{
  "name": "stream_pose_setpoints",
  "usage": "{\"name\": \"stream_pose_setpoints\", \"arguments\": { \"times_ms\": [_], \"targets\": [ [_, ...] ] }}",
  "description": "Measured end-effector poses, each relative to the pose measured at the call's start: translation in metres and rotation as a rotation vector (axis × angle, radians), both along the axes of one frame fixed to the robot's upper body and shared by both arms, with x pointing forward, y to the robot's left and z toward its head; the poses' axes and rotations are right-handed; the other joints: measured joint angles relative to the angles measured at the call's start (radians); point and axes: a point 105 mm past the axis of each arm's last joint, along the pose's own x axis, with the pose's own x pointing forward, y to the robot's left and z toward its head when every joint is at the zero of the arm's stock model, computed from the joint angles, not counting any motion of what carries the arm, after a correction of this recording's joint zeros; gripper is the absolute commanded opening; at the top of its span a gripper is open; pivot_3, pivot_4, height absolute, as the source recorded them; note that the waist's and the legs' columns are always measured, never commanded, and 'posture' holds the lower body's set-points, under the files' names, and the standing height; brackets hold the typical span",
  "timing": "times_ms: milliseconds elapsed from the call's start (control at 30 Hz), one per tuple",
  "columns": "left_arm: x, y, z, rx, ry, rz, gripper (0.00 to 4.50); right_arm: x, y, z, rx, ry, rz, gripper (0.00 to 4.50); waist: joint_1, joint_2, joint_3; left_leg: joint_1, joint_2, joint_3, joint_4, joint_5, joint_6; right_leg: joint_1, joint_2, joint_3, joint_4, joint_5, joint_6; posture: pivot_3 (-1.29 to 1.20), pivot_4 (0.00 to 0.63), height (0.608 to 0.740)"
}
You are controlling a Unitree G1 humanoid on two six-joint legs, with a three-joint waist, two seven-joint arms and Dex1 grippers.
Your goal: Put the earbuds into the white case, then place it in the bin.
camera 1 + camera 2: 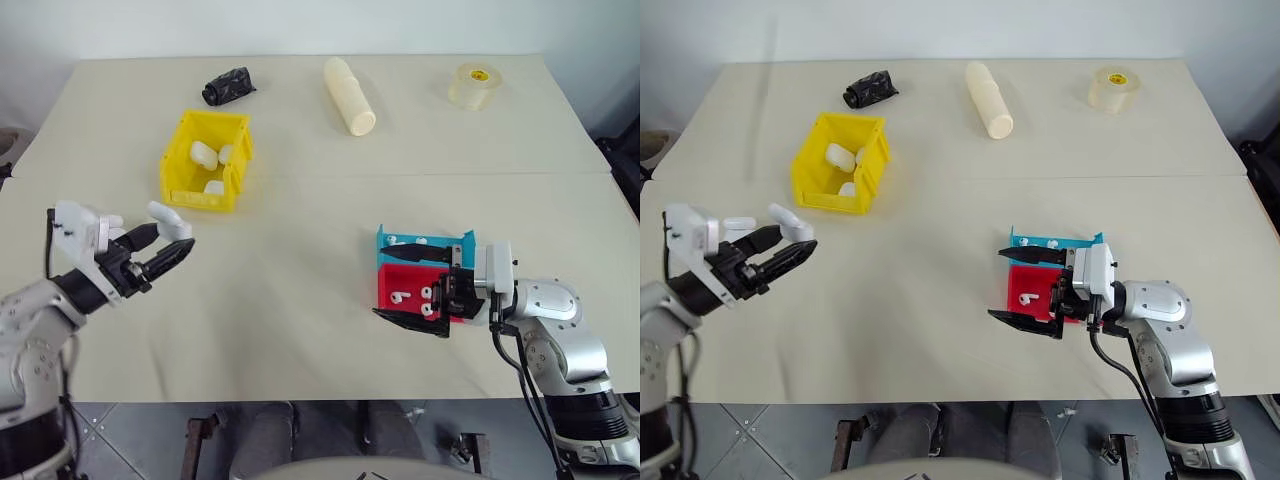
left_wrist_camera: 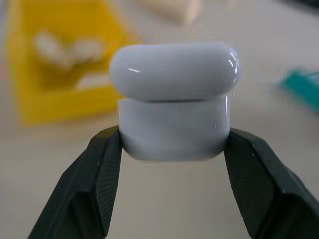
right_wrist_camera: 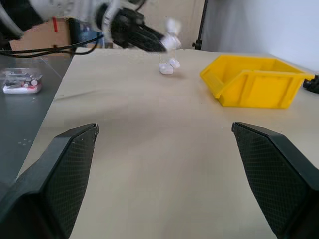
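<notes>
My left gripper point(image 1: 172, 238) hovers over the table's left side, shut on a white case point(image 2: 174, 114). The fingers point(image 2: 99, 174) pinch the case's lower half, and its lid sits on top. The yellow bin point(image 1: 178, 172) stands just beyond this gripper with white cases point(image 1: 205, 153) inside. On the right, my right gripper point(image 1: 380, 288) is open and holds nothing, its jaws spread wide over a red tray point(image 1: 392, 283) and a teal tray point(image 1: 420, 250). Small white earbuds point(image 1: 401, 297) lie in the red tray, and more in the teal one.
Along the far edge lie a black crumpled thing point(image 1: 228, 85), a cream cylinder point(image 1: 350, 95) and a roll of tape point(image 1: 474, 85). Two small white pieces point(image 3: 168, 67) rest on the table near the left gripper. Bare tabletop point(image 1: 290, 270) stretches between the two grippers.
</notes>
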Motion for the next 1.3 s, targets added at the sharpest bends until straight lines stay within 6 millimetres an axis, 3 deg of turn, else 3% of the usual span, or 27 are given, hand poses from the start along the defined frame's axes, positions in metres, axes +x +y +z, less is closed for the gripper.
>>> {"name": "stream_pose_setpoints", "arguments": {
  "times_ms": [167, 233, 600, 800, 967, 1100, 1300],
  "targets": [
    [-0.008, -0.040, -0.002, -0.011, -0.124, -0.199, 2.76, 0.001, -0.016, 0.001, -0.031, -0.001, -0.058, 4.50, 0.013, 0.000, 0.000, 0.003, 0.000, 0.000, 0.001, 0.000, 0.000, 0.003, 0.000, 0.000, 0.000, 0.000, 0.000, 0.00, 0.150, 0.740],
    [-0.010, -0.069, -0.007, -0.027, -0.182, -0.318, 2.76, 0.000, -0.032, 0.000, -0.065, 0.004, -0.118, 4.50, 0.024, 0.000, 0.000, 0.003, -0.001, 0.000, 0.001, 0.000, 0.001, 0.004, 0.000, 0.000, 0.000, 0.000, 0.001, 0.00, 0.150, 0.740],
    [-0.012, -0.163, -0.018, -0.127, -0.364, -0.703, 2.76, -0.028, -0.109, -0.004, -0.179, 0.047, -0.423, 4.50, 0.024, 0.000, 0.000, 0.003, -0.002, 0.003, 0.001, -0.001, 0.002, 0.005, 0.002, 0.000, -0.002, 0.001, 0.002, 0.00, 0.150, 0.740],
    [-0.017, -0.189, -0.013, -0.147, -0.453, -0.861, 2.76, -0.049, -0.137, -0.012, -0.248, 0.082, -0.511, 4.50, 0.021, 0.000, 0.000, 0.005, -0.003, 0.005, 0.001, 0.000, 0.003, 0.006, 0.003, 0.001, -0.001, 0.001, 0.002, 0.00, 0.150, 0.740],
    [-0.020, -0.192, -0.008, -0.183, -0.479, -0.927, 2.76, -0.063, -0.153, -0.022, -0.302, 0.132, -0.560, 4.50, 0.023, 0.001, 0.000, 0.005, -0.002, 0.005, 0.002, 0.000, 0.003, 0.006, 0.002, 0.001, -0.001, 0.001, 0.002, 0.00, 0.150, 0.740],
    [-0.023, -0.192, -0.007, -0.190, -0.499, -0.961, 2.76, -0.053, -0.150, -0.021, -0.412, 0.207, -0.594, 4.50, 0.018, 0.001, -0.001, 0.006, 0.000, 0.006, 0.002, 0.000, 0.003, 0.006, 0.002, 0.003, -0.001, 0.001, 0.003, 0.00, 0.150, 0.740],
    [-0.023, -0.197, -0.012, -0.192, -0.482, -0.989, 2.76, -0.030, -0.104, -0.005, -0.583, 0.326, -0.528, 4.50, 0.026, 0.002, -0.001, 0.003, 0.000, 0.004, 0.003, 0.000, 0.003, 0.005, 0.002, 0.001, -0.003, 0.002, 0.003, 0.00, 0.150, 0.740]
  ]
}}
